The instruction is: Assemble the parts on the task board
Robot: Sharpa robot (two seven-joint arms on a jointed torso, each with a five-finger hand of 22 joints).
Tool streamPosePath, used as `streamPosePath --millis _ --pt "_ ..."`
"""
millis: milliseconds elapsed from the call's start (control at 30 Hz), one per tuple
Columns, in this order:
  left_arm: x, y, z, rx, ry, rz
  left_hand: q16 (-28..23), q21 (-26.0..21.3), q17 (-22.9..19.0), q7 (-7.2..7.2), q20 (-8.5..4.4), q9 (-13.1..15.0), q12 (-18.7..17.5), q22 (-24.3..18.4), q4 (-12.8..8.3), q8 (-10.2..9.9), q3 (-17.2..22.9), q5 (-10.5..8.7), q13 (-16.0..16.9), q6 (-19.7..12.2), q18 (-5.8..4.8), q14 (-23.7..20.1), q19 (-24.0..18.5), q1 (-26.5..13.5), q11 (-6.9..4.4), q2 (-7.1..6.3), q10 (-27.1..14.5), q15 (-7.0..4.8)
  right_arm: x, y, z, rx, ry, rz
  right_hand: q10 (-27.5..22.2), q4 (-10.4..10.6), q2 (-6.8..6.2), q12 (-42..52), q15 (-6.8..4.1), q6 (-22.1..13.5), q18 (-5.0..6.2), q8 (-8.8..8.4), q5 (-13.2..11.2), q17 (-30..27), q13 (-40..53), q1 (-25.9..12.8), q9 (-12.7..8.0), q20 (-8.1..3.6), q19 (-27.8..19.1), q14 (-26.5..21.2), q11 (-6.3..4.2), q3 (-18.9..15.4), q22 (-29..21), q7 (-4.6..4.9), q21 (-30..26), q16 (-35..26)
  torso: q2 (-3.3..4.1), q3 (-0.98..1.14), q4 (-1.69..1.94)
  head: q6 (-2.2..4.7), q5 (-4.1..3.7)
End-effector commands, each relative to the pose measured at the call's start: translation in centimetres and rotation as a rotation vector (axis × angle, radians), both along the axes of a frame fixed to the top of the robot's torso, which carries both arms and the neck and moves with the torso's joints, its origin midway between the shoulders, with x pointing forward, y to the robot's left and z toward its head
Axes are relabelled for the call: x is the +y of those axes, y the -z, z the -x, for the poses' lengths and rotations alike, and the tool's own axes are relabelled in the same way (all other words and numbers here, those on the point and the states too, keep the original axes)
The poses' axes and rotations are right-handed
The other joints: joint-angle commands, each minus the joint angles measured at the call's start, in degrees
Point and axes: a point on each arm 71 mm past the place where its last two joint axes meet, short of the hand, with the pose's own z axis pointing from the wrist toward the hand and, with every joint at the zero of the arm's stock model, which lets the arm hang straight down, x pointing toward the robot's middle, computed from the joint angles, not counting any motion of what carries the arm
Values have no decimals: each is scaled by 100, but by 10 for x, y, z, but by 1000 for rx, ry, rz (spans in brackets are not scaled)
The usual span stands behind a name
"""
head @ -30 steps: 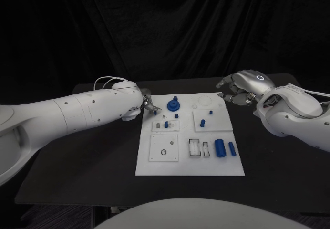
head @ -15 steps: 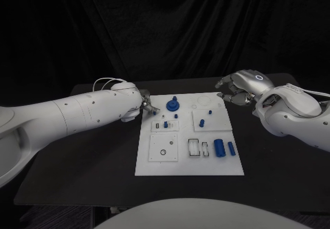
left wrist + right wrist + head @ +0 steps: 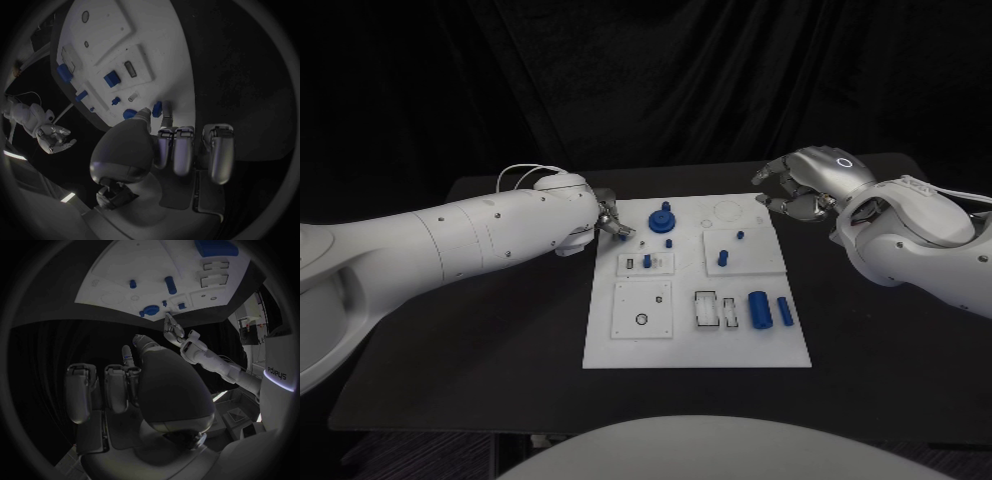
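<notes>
The white task board (image 3: 733, 345) lies in the middle of the table. My left hand (image 3: 606, 222) hovers at the board's far left corner and pinches a small blue part (image 3: 157, 108) between thumb and fingertip. On the board, a blue knobbed disc (image 3: 664, 215) sits near the far edge. Short blue pegs (image 3: 724, 258) stand in the middle plates, and a blue cylinder (image 3: 762, 309) and a blue bar (image 3: 786, 311) lie to the right. My right hand (image 3: 805, 187) hangs over the far right corner with its fingers curled; I see nothing in it.
Two empty rectangular slots (image 3: 710, 308) sit left of the blue cylinder. A dark ring (image 3: 643, 319) marks the near left plate. Black table (image 3: 473, 340) surrounds the board on all sides, and a white cable (image 3: 519, 170) loops behind my left wrist.
</notes>
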Motion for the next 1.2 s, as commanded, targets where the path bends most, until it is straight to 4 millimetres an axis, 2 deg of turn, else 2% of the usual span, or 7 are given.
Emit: streamPosePath --millis 33,267,433,533,800,1033,1200 --pt "-3 0 0 -4 17 22 14 -36 1509 -9 12 -14 19 1090 -5 -24 78 53 1507 50 53 615 262 92 7 14 598 23 -1 1 0 6 18 4 307 -1 42 -32 58 37 49 2 35 1132 1197 -12 -7 39 419 476 33 33 1382 -4 -32 -5 0 0 8 -1 0" --pt "-3 0 0 -9 22 29 14 -31 1509 -32 -4 -26 19 1106 -5 -8 220 330 1507 103 49 615 273 183 -13 -21 598 7 -1 2 0 9 18 6 303 -6 48 -36 57 36 49 0 40 1129 1193 -3 -10 39 420 475 31 44 1382 -4 -30 -9 -1 0 20 -1 2" --pt "-4 0 0 -11 25 32 14 -26 1509 -84 -35 46 19 1120 -2 81 420 569 1507 196 46 615 282 274 -58 -75 598 -29 -1 2 0 10 18 7 304 -12 52 -36 56 34 50 -3 51 1130 1193 7 -13 39 417 476 29 55 1381 -4 -35 -7 -2 -3 24 -1 5" --pt "-4 0 0 -11 25 32 14 -21 1509 -95 -46 75 19 1130 1 107 497 624 1507 205 43 615 289 300 -71 -101 598 -39 -1 2 0 11 18 7 304 -17 55 -36 55 32 49 -6 65 1132 1193 15 -17 39 419 477 27 67 1382 -4 -32 -5 1 -4 24 -1 9" --pt "-4 0 1 -19 6 27 14 -15 1509 -148 -95 269 19 1150 -1 270 931 876 1507 228 39 615 304 384 -119 -285 598 -88 -1 2 0 13 20 9 303 -25 57 -37 55 24 50 -14 109 1129 1192 24 -26 38 417 476 28 88 1381 -2 -36 -8 5 -1 20 -1 25" --pt "-2 -1 6 -23 -41 70 14 -22 1509 -168 -124 348 19 1151 -45 330 1371 893 1507 209 40 615 306 404 -141 -481 598 -113 -3 2 0 16 26 11 303 -25 58 -38 55 25 50 -15 123 1129 1192 25 -28 37 418 476 29 94 1381 -1 -34 -9 -3 -3 14 -1 27" --pt "-2 -1 14 -2 -65 123 14 -23 1509 -165 -127 358 19 1155 -80 335 1541 904 1507 198 39 615 309 399 -143 -554 598 -117 -5 2 0 17 31 12 303 -25 58 -38 55 25 50 -15 123 1129 1192 25 -28 37 418 476 29 94 1381 -1 -34 -9 -4 -3 16 -1 36"
